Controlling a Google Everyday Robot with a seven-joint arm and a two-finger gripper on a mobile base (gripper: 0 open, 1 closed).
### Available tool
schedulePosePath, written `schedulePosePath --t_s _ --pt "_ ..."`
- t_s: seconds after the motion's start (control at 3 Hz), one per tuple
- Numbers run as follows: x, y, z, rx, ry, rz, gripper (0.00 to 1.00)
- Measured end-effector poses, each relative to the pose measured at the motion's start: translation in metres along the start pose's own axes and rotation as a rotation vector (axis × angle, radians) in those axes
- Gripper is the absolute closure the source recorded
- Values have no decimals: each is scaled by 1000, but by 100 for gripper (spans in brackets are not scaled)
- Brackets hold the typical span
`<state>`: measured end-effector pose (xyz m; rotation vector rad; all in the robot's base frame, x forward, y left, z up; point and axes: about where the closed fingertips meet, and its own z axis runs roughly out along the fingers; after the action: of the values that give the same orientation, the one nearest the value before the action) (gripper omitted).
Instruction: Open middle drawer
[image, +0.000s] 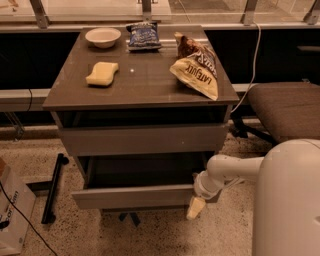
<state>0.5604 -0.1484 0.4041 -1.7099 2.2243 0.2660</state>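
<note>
The grey-brown cabinet (140, 92) has its middle drawer (135, 197) pulled out toward me, with its dark inside showing behind the flat front. The taller top drawer (145, 140) above it is closed. The lowest drawer is hidden under the open one. My gripper (195, 207) is at the right end of the middle drawer's front, pointing down along its right corner. My white arm (230, 170) reaches to it from the right.
On the cabinet top lie a white bowl (103, 36), a blue snack bag (144, 36), a yellow sponge (102, 73) and a chip bag (197, 70). A brown chair (287, 107) stands to the right. A black bar (52, 187) and a box (12, 215) are on the floor at left.
</note>
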Motion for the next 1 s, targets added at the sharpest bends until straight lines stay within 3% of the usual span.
schedulePosePath --t_s 0.33,1.0 --pt "23 42 2 -77 -18 65 0" --pt "19 40 -5 -77 -18 65 0"
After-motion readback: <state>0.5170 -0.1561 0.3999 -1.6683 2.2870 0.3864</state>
